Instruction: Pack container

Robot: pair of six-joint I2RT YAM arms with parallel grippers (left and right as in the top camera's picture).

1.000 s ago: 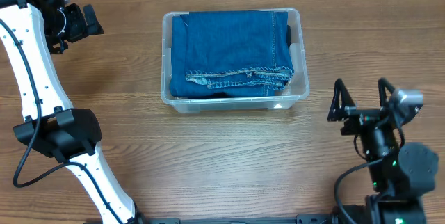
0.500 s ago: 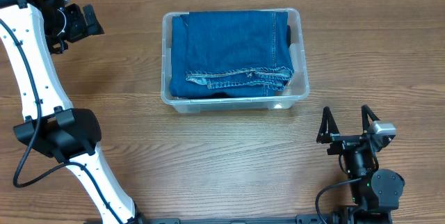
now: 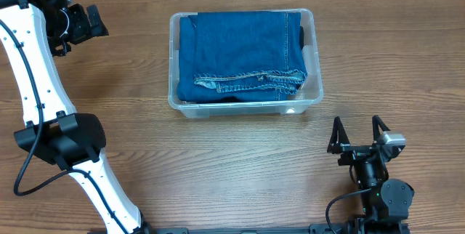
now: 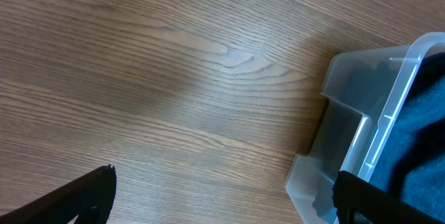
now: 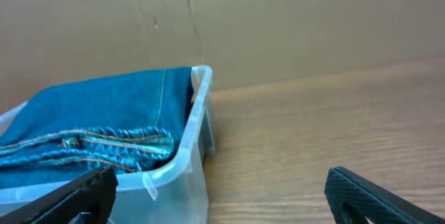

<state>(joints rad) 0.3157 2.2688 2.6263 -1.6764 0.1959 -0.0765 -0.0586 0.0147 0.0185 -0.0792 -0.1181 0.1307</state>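
Since a second ago the right arm has drawn back from the container's right side toward the robot's base. The container, the denim in it and the left arm are unchanged.

From overhead, the container, a clear rectangular bin with rounded corners, sits on the wooden tabletop. Folded blue denim fills it, a stitched hem running along the side nearest the robot.

The right hand is released, its two dark fingers spread wide and holding nothing. It sits beyond the container's near right corner, well apart from it, with bare wood between. In the right wrist view the spread fingers of the right hand point back toward the container, which shows its right end wall and the denim rising just above the rim.

The left hand is off the container's left end, level with its far edge and well apart from it. In the left wrist view the left hand is also released, its fingers parted widely over bare wood. A corner of the container is at the right of that view, beside one finger.
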